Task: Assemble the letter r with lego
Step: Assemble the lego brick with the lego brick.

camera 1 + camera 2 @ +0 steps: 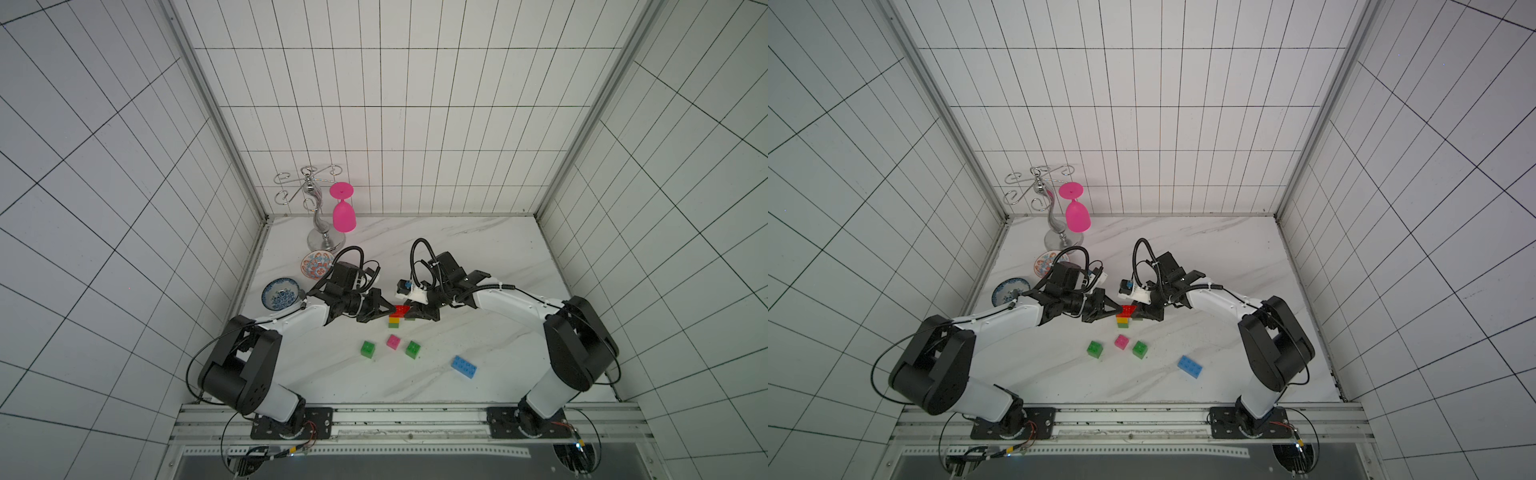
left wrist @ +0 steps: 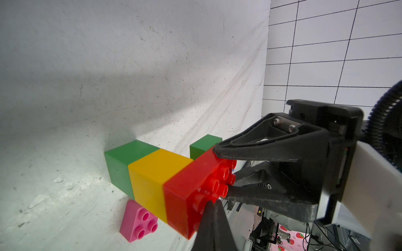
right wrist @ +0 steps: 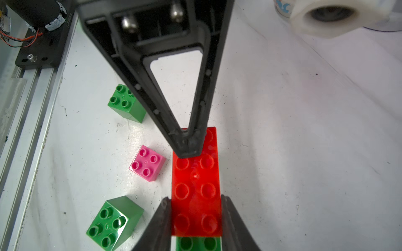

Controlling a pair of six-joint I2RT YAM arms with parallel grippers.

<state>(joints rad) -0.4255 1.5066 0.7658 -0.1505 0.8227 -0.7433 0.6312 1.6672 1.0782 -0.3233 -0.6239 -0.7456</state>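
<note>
Both arms stretched inward, low over the counter [image 1: 507, 249]; left claw [image 3: 187, 147] closed empty, tip on long red studded plastic brick [image 3: 196, 173]; right claw [image 3: 196, 201] clamped that brick's sides.

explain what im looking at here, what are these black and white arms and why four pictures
Two robot arms stand at a marble table. Two pictures look down from overhead; the other two come from cameras on the wrists. The right gripper is shut on a red brick that tops a yellow cube and a green cube; the left gripper, shut, rests its tip on the studs. Loose nearby lie two spare green cubes, a pink cube and a blue brick.
</note>
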